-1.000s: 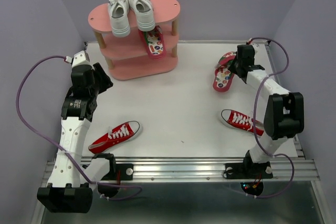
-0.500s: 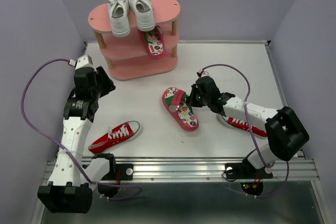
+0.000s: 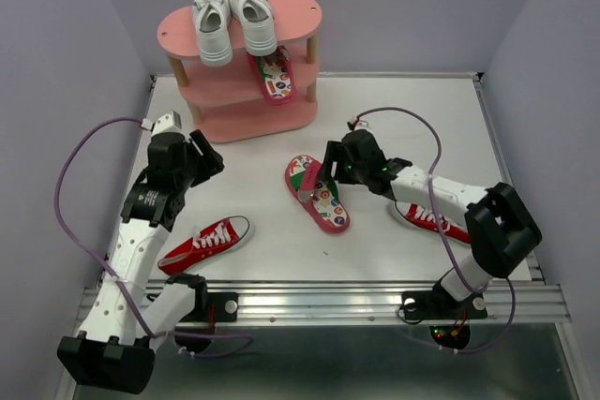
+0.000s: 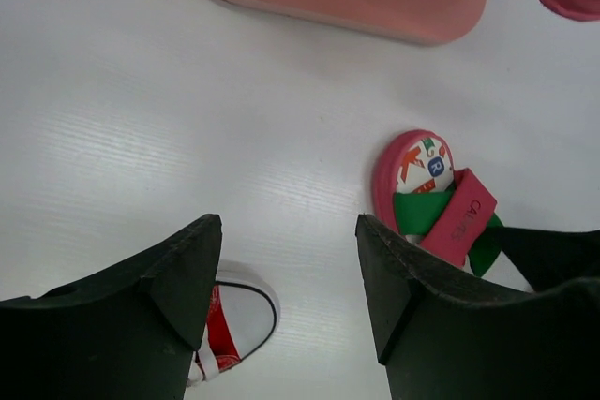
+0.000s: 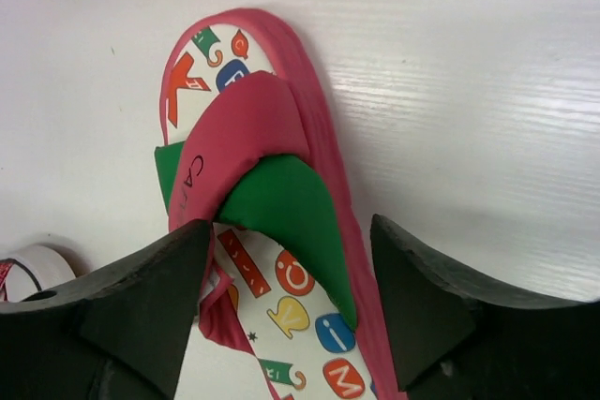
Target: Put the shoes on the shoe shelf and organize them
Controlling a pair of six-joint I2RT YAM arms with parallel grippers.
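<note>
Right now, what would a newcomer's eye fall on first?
A red flip-flop with a colourful footbed lies mid-table, the right gripper open above it. At the back, the pink shoe shelf holds white sneakers on top and the matching flip-flop one tier down. A red sneaker lies front left, another front right.

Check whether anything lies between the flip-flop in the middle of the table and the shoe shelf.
Nothing visible does. Only bare table lies between the flip-flop and the shoe shelf.

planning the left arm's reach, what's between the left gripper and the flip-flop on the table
Just bare table between the left gripper and the flip-flop, as the top view shows.
</note>
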